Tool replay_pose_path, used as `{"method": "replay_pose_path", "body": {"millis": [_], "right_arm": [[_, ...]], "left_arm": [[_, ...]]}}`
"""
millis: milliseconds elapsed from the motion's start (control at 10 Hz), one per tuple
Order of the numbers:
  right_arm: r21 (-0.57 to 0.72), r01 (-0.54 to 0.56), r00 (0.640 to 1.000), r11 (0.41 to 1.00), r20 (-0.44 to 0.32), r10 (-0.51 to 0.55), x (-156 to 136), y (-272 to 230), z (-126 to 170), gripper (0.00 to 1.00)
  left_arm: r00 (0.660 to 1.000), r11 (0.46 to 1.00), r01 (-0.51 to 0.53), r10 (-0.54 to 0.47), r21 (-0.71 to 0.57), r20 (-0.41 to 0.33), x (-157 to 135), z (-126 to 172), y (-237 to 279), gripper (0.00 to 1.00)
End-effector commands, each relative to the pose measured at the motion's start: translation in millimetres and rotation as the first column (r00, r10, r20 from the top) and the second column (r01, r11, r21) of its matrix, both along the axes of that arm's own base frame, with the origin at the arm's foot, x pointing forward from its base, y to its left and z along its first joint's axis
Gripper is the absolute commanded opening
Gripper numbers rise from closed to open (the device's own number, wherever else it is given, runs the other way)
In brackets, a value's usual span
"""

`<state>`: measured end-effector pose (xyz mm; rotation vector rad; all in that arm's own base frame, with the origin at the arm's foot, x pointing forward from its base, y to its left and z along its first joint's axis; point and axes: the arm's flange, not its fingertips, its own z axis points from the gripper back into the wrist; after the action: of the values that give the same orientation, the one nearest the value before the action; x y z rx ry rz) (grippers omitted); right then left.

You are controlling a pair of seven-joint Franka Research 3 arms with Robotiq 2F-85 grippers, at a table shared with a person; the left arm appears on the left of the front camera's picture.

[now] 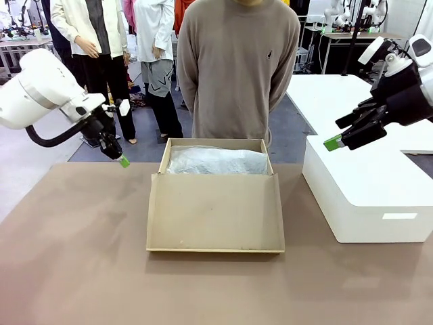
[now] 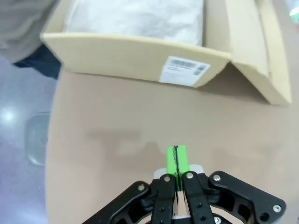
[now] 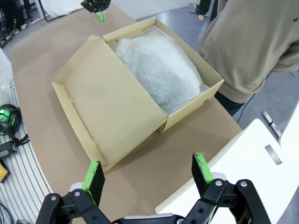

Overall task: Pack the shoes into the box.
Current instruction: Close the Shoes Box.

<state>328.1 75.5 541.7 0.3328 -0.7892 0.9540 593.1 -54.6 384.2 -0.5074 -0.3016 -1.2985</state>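
At the centre of the worktop (image 1: 74,257) sat the box (image 1: 215,217), its lid flap folded open toward six o'clock and white tissue paper (image 1: 216,161) covering its inside. At ten o'clock from it, the left pincer (image 2: 176,156) hovered with its pads pressed together, empty. At two o'clock, the right pincer (image 3: 148,171) hung spread apart above a white block (image 1: 365,196). A person (image 1: 237,68) stood at twelve.

My jaws are closed, green pads (image 2: 171,161) pressed flat together over the bare brown bench (image 2: 117,140). Ahead sits the box (image 2: 117,56), open, with white tissue paper (image 2: 135,18) inside, a barcode label (image 2: 184,71) on its near wall, and its lid (image 2: 261,51) folded out to the right.
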Motion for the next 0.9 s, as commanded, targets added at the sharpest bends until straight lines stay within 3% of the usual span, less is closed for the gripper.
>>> {"method": "replay_pose_path", "body": {"millis": [0,300,500,800], "right_arm": [[0.015,-0.007,1.000,1.000,0.001,0.007,1,0,0,1.00],[0.015,-0.007,1.000,1.000,0.001,0.007,1,0,0,1.00],[0.015,-0.007,1.000,1.000,0.001,0.007,1,0,0,1.00],[0.015,-0.007,1.000,1.000,0.001,0.007,1,0,0,1.00]], "left_arm": [[0.997,0.997,0.074,-0.075,-0.030,-0.032,-12,-14,3,0.00],[0.984,0.987,0.119,-0.132,-0.106,-0.121,-15,-31,-6,0.00],[0.972,0.986,0.092,-0.119,-0.138,-0.202,-15,-39,-13,0.00],[0.977,0.980,0.060,-0.097,-0.191,-0.190,-20,-51,-25,0.00]]}}
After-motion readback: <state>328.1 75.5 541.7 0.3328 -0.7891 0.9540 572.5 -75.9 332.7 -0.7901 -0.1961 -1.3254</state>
